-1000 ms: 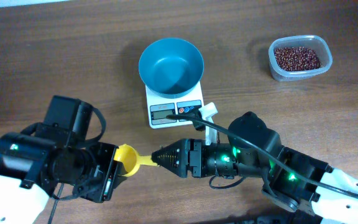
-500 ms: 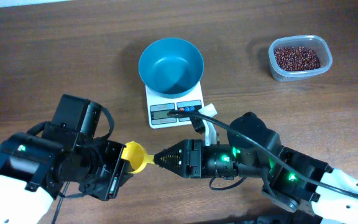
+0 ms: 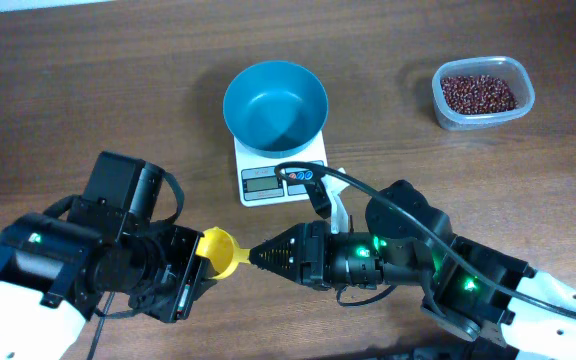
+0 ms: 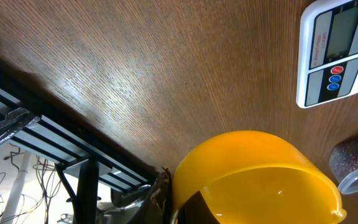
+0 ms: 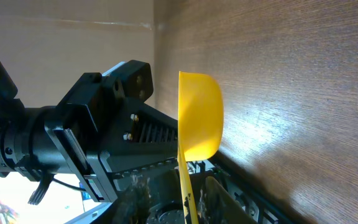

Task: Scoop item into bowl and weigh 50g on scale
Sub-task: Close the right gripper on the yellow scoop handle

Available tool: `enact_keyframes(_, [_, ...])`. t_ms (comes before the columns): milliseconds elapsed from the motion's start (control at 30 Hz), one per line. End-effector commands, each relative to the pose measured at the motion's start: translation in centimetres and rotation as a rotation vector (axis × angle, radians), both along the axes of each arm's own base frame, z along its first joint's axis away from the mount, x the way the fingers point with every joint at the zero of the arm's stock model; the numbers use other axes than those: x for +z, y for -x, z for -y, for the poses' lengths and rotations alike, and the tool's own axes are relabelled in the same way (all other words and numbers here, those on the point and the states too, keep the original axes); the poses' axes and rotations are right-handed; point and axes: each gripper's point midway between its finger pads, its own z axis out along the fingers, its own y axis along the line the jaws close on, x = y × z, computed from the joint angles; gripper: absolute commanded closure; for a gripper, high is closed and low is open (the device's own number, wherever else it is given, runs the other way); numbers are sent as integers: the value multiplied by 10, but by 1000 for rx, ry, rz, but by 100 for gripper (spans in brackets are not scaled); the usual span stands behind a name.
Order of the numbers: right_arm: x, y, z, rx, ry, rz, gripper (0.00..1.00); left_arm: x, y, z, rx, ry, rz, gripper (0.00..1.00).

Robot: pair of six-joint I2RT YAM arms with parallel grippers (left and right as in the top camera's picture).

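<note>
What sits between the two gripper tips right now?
A yellow plastic scoop: its cup toward the left gripper, its handle toward the right gripper. The overhead view shows it.

**Wooden worktop: a scale and a tub of beans**

The worktop (image 3: 88,80) is dark brown wood with a fine grain running along its length. A small white digital scale (image 3: 280,172) stands directly on it, squared to the edges, its grey display and round red and blue buttons on the near side. Well to the right of the scale and slightly farther back sits a clear, rounded-rectangular plastic tub (image 3: 483,93), holding dark red-brown beans (image 3: 478,92).
</note>
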Motion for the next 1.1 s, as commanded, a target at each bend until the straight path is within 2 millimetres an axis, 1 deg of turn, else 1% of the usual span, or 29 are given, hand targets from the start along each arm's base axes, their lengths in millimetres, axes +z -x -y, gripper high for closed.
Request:
enact_keyframes(0, [7, 2, -3, 14, -13, 13, 71, 0, 2, 3, 3, 14, -13, 100])
enact_keyframes(367, [7, 2, -3, 13, -14, 13, 72, 1, 4, 6, -4, 30, -20, 100])
enact_keyframes(567, [10, 0, -4, 3, -29, 0, 77, 1, 7, 9, -30, 23, -18, 100])
enact_keyframes(667, [10, 0, -4, 3, -30, 0, 82, 1, 7, 9, -30, 23, -18, 100])
enact_keyframes(833, [11, 5, -5, 28, -35, -7, 81, 1, 7, 9, -27, 23, -19, 100])
enact_keyframes(1067, [11, 5, -5, 25, -38, -20, 81, 1, 7, 9, -20, 24, -22, 100])
